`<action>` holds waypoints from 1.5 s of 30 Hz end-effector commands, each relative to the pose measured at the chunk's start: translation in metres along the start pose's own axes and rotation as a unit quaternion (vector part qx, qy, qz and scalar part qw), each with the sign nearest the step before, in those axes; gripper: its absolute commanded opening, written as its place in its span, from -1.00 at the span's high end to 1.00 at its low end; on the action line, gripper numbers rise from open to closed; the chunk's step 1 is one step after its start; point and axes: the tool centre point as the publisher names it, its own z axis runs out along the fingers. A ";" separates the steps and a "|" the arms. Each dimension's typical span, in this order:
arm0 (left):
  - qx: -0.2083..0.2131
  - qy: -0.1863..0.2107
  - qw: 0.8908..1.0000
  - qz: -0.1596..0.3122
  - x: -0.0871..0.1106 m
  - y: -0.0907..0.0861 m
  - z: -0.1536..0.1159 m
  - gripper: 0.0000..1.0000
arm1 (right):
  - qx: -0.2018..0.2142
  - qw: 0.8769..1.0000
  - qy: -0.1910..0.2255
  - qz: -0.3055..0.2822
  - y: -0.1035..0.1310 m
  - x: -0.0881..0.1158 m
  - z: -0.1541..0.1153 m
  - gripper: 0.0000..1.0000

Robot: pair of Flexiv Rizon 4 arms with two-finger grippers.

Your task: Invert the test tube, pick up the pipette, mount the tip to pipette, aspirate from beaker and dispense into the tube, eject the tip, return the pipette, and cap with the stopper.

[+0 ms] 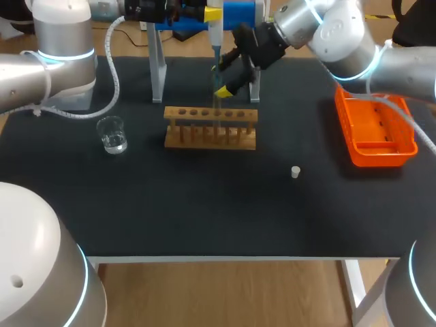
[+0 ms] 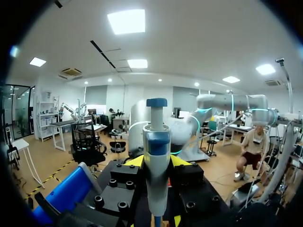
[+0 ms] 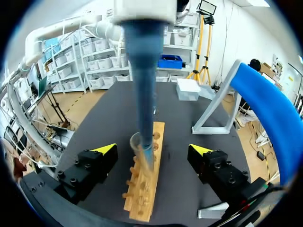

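Two hands are gathered over the wooden rack towards the back of the worktop. The pipette is clamped upright in the left hand, and its lower end is sunk into the mouth of the test tube, which is stood in the rack. The right hand is spread wide, one finger on either side of the tube, neither touching it. The beaker is set well left of the rack, the white stopper lies alone to its right, and an orange tray is placed further right.
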 end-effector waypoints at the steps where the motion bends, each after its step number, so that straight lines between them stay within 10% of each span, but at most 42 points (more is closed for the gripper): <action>1: 0.000 0.000 1.000 0.000 0.000 0.000 0.000 1.00 | 0.007 1.000 -0.023 0.011 -0.003 0.015 -0.026 -1.00; 20: 0.000 0.000 1.000 0.000 0.000 0.000 0.000 1.00 | 0.030 0.990 -0.129 0.036 -0.008 0.020 -0.147 -1.00; 45: 0.000 0.000 1.000 0.000 0.000 0.000 0.000 1.00 | 0.008 0.989 -0.141 0.043 0.025 0.031 -0.177 -1.00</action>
